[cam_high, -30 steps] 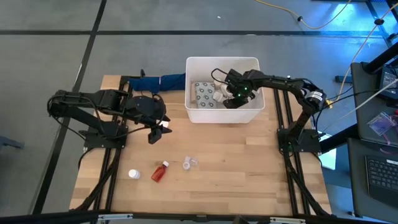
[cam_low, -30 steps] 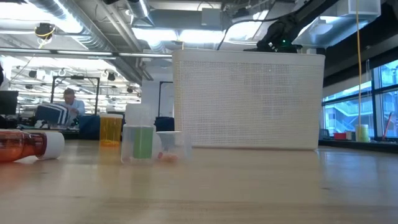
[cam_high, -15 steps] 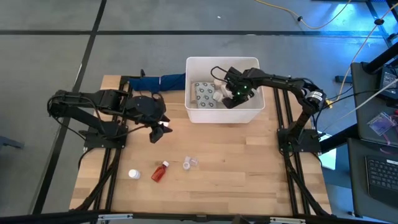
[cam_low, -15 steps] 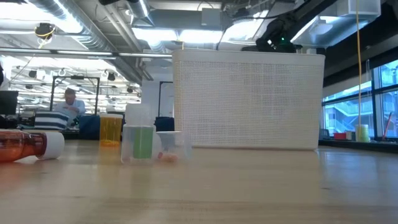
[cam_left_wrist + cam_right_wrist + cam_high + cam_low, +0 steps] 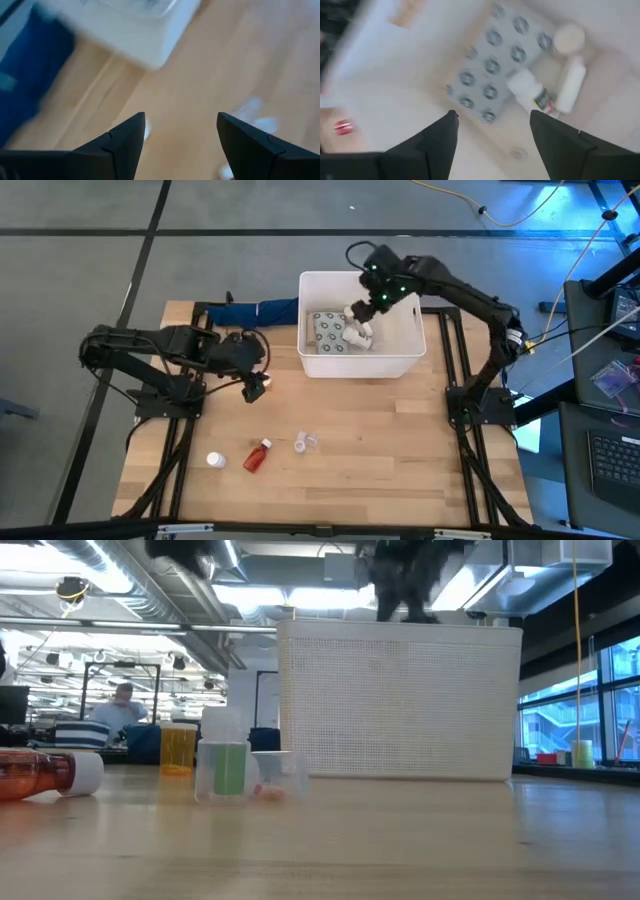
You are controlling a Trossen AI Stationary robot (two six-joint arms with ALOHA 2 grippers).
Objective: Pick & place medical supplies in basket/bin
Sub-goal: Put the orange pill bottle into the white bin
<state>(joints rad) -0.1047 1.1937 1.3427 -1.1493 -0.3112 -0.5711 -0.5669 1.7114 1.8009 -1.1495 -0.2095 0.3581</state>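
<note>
**High view: four light items left to lift, tub already part-filled**

The high view showed the white tub (image 5: 358, 365) at the far side of the surface, holding a grey dotted packet (image 5: 326, 333) and a few white bottles and tubes (image 5: 356, 334). The right end effector (image 5: 356, 310) hung above them with its fingers apart and nothing between them. The left end effector (image 5: 262, 383) hovered near a white-capped orange bottle, likewise spread and empty.

Still out near the front edge lay a red bottle (image 5: 258, 456) on its side, a white-capped bottle (image 5: 214, 460) just beside it, and tiny clear cups (image 5: 306, 442) a little further along.

By my judgement all four were light. The red bottle looked rigid and smooth, so it would likely roll; pinching across the body near the cap seemed safest. The cups looked thin and easily crushed or tipped, best taken gently across the rim. The capped bottle was stiff, and its cap offered a fair hold.
</note>
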